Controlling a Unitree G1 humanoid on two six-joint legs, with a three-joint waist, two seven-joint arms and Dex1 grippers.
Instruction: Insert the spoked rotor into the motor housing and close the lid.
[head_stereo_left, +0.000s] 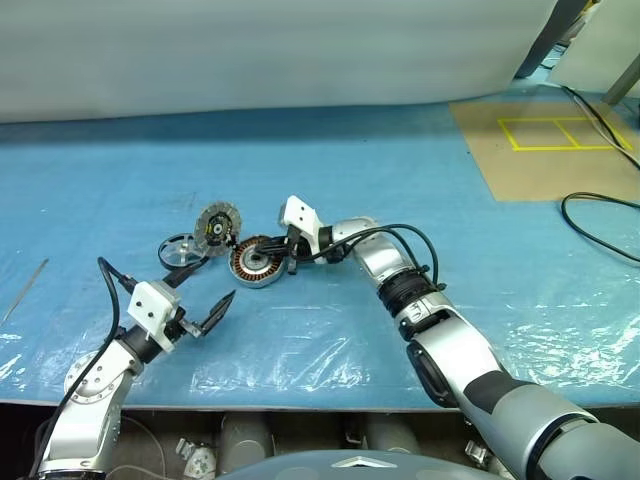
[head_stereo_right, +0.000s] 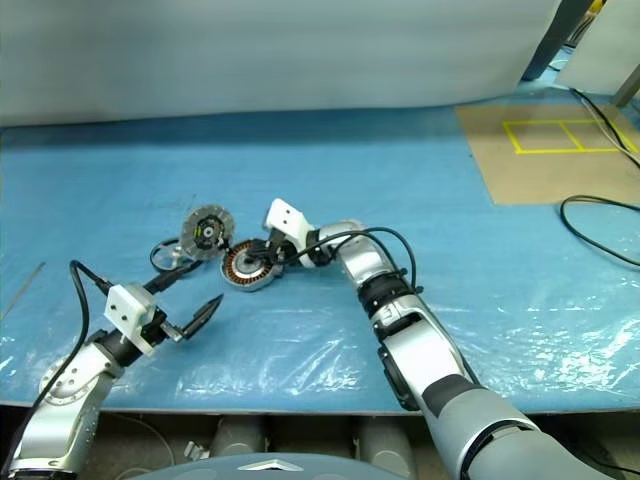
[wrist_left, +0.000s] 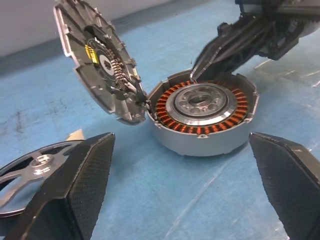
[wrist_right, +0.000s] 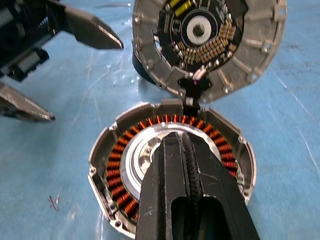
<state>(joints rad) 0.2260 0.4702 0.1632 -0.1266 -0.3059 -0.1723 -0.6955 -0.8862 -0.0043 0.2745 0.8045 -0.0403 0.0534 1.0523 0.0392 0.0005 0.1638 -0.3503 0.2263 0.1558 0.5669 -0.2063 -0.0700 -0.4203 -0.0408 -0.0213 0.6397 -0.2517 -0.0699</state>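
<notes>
Main risk: my right gripper (wrist_right: 187, 150) has its fingers pressed together, holding nothing, tips over the silvery centre of the housing (head_stereo_left: 255, 262), right by the copper windings. Any scrape there could nick the wire, and a sideways push could slide the cup on the slick blue sheet (head_stereo_left: 420, 180) and drag the lid with it. The lid (head_stereo_left: 217, 227) stands tilted open just left and far of the housing, joined at its rim by what looks like a short cable, can't tell how firmly; a knock from either arm could drop it shut before the rotor is in, or strain that link. The rotor (head_stereo_left: 179, 249) lies flat on the sheet, left of the lid, well apart from the right gripper, so it isn't inserted yet, and I judge the left arm is the one to fetch it. My left gripper (head_stereo_left: 197, 300) is spread wide and empty, nearer than the parts; in its wrist view the rotor sits just beside one finger (wrist_left: 82, 185), outside the gap, while the housing is ahead between the two fingers but further off. Going for the rotor from here, the thin flat ring may be hard to lift off the sheet; fingers could skid it under the lid or snag the plastic. Both grippers are crowding the same spot, so a collision is possible.
</notes>
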